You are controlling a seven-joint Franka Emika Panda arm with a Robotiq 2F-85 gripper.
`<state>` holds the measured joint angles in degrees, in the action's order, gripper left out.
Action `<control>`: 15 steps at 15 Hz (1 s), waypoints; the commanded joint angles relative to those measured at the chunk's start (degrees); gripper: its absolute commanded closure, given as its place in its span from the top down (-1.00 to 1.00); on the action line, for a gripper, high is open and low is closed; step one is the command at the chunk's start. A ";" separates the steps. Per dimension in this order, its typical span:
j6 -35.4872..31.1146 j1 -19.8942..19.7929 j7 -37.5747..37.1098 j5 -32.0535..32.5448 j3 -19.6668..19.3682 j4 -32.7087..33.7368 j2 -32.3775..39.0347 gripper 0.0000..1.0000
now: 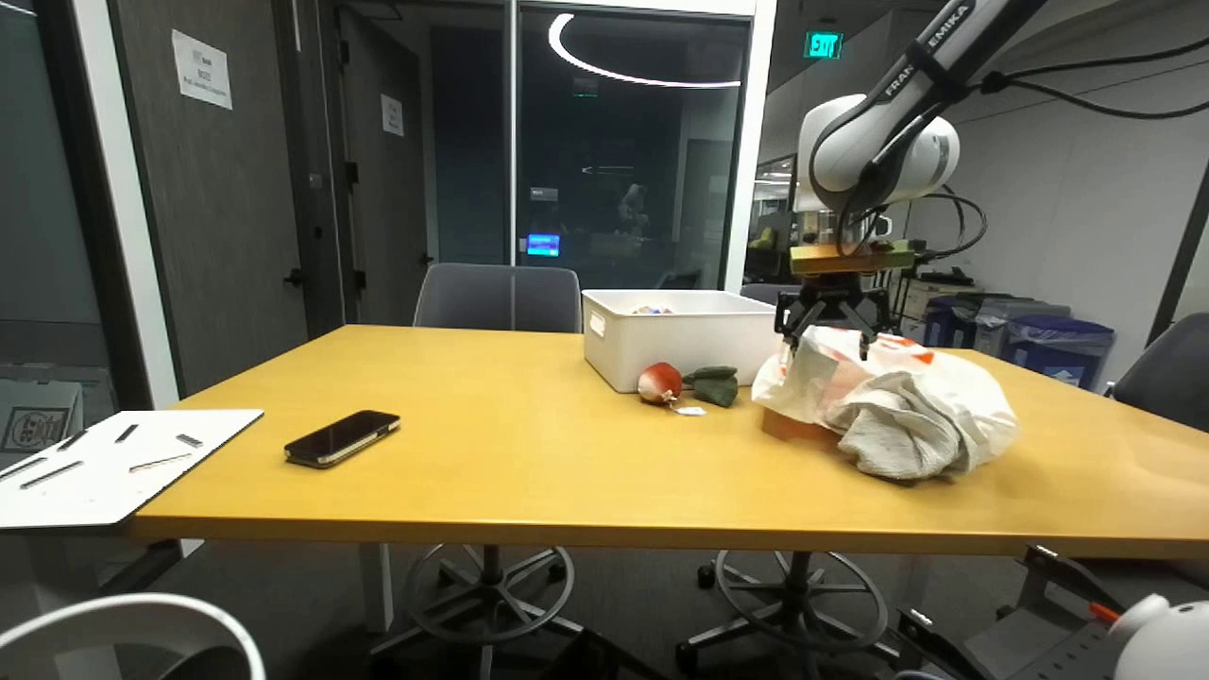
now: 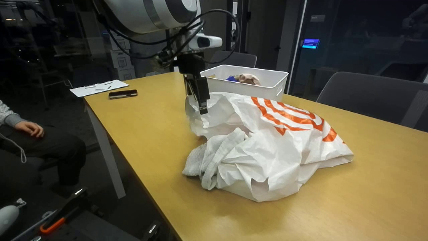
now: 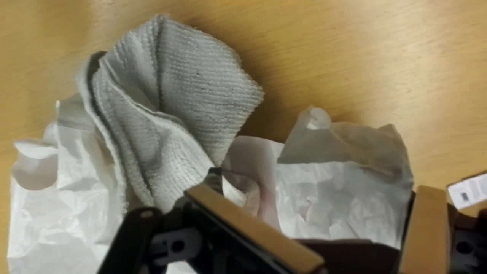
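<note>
A crumpled white bag with orange stripes [image 2: 277, 157] lies on the wooden table; it shows in both exterior views [image 1: 987, 406]. A grey ribbed cloth [image 2: 207, 157] lies bunched against the bag's near side; it also shows in the wrist view [image 3: 198, 76]. My gripper [image 1: 829, 349] points down at the bag's mouth with its fingers spread. In the wrist view the gripper [image 3: 315, 186] has folds of the bag [image 3: 342, 205] between its fingers, but it is not closed on them. In an exterior view a fingertip of the gripper [image 2: 197, 104] overlaps the bag's opening; contact is unclear.
A white bin [image 1: 699, 345] holding cloth-like items stands behind the bag. A red-and-white round object [image 1: 659, 382] and a dark green item [image 1: 715, 387] lie beside it. A phone [image 1: 343, 439] and a white board [image 1: 132, 463] lie farther off. A person [image 2: 30, 129] sits near the table.
</note>
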<state>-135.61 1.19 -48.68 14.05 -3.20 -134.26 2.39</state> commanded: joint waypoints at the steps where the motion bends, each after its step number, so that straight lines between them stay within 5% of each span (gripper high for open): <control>1: -9.92 -1.12 3.91 -4.68 0.52 -7.25 -8.00 1.00; 4: -17.42 -1.52 8.23 -9.56 0.70 -11.12 -11.30 1.00; 9: -16.68 -5.34 2.46 -6.94 1.55 -15.16 -12.42 1.00; 15: -16.97 -7.30 2.46 -5.79 1.16 -15.39 -4.86 1.00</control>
<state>-150.82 -4.92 -44.99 6.74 -2.70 -150.36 -6.15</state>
